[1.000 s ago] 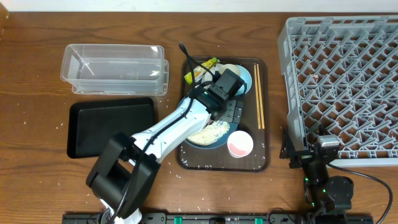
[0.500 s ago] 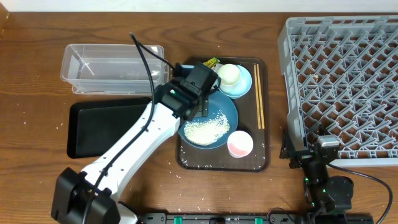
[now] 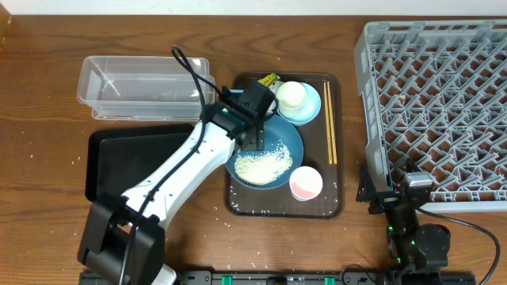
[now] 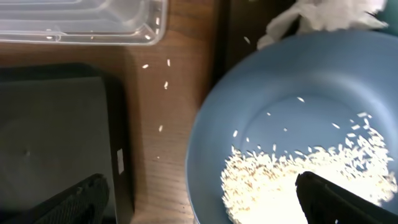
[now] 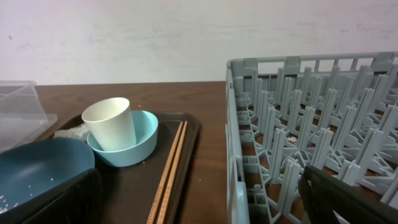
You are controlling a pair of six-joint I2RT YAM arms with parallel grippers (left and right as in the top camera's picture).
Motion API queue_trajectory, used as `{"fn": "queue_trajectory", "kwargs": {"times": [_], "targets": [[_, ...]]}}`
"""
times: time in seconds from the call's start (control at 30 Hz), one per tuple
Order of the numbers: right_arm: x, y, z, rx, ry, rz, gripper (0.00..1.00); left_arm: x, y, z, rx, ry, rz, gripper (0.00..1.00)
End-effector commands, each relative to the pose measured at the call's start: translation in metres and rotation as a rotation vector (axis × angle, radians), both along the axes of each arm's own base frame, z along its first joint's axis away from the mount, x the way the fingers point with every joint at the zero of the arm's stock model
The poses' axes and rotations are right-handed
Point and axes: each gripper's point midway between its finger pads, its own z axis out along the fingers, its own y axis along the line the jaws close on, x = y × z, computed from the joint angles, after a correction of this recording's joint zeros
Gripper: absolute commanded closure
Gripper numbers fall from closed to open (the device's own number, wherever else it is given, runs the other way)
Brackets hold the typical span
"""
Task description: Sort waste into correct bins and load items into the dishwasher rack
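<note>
L gripper (image 4: 199, 186) has slid left w/ its arm, now at bowl (image 3: 287, 136) rim on tray (image 3: 337, 204); jaws wide, empty, over rice (image 3: 257, 166). R gripper (image 5: 198, 183) by rack (image 3: 436, 95), jaws wide, empty.

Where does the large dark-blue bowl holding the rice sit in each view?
Overhead: large dark-blue bowl at centre, on the brown serving tray.
Left wrist: fills the right half.
Right wrist: lower-left corner.
Shared landmark: clear rectangular plastic tub.
</note>
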Motion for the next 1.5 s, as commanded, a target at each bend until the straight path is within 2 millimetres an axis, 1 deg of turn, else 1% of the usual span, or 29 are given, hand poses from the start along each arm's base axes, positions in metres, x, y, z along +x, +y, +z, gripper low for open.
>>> {"fn": "queue_trajectory", "kwargs": {"times": [0.0, 0.17, 0.3, 0.33, 0.43, 0.47, 0.57, 0.67, 0.77, 0.87, 0.97, 1.1, 1.17, 1.23, 1.33, 1.37, 1.43, 1.47], "targets": [[0.0, -0.002, -0.001, -0.009, 0.001, -0.007, 0.01, 0.001, 0.006, -0.008, 0.012, 0.016, 0.025, 0.01], [0.0, -0.002, -0.001, -0.009, 0.001, -0.007, 0.01, 0.001, -0.008, -0.02, -0.048, 0.051, 0.008, 0.01], [0.0, -0.002, -0.001, -0.009, 0.001, -0.007, 0.01, 0.011, -0.015, -0.021, -0.072, 0.017, 0.005, 0.02], [0.0, -0.002, -0.001, -0.009, 0.001, -0.007, 0.01, 0.013, -0.02, -0.02, -0.096, 0.009, -0.004, 0.02], [0.0, -0.002, -0.001, -0.009, 0.001, -0.007, 0.01, 0.017, -0.049, -0.016, -0.239, 0.009, -0.054, 0.02], [0.0, -0.002, -0.001, -0.009, 0.001, -0.007, 0.01, 0.017, -0.064, -0.014, -0.308, 0.014, -0.081, 0.02], [0.0, -0.002, -0.001, -0.009, 0.001, -0.007, 0.01, 0.017, -0.091, -0.008, -0.392, 0.002, -0.139, 0.02], [0.0, -0.002, -0.001, -0.009, 0.001, -0.007, 0.01, 0.012, -0.109, -0.005, -0.395, -0.022, -0.198, 0.02], [0.0, -0.002, -0.001, -0.009, 0.001, -0.007, 0.01, 0.002, -0.129, -0.003, -0.385, -0.035, -0.286, 0.02], [0.0, -0.002, -0.001, -0.009, 0.001, -0.007, 0.01, -0.003, -0.136, -0.003, -0.324, -0.076, -0.31, 0.02], [0.0, -0.002, -0.001, -0.009, 0.001, -0.007, 0.01, -0.005, -0.137, -0.002, -0.269, -0.11, -0.316, 0.02], [0.0, -0.002, -0.001, -0.009, 0.001, -0.007, 0.01, -0.008, -0.14, -0.003, -0.254, -0.118, -0.328, 0.02], [0.0, -0.002, -0.001, -0.009, 0.001, -0.007, 0.01, -0.003, -0.132, -0.002, -0.213, -0.14, -0.308, 0.02], [0.0, -0.002, -0.001, -0.009, 0.001, -0.007, 0.01, 0.007, -0.112, 0.001, -0.126, -0.182, -0.261, 0.02], [0.0, -0.002, -0.001, -0.009, 0.001, -0.007, 0.01, 0.022, -0.074, 0.01, -0.005, -0.234, -0.175, 0.02], [0.0, -0.002, -0.001, -0.009, 0.001, -0.007, 0.01, 0.027, -0.061, 0.014, 0.013, -0.243, -0.143, 0.02], [0.0, -0.002, -0.001, -0.009, 0.001, -0.007, 0.01, 0.035, -0.043, 0.021, 0.014, -0.251, -0.095, 0.02], [0.0, -0.002, -0.001, -0.009, 0.001, -0.007, 0.01, 0.04, -0.03, 0.026, 0.012, -0.259, -0.062, 0.02]]}}
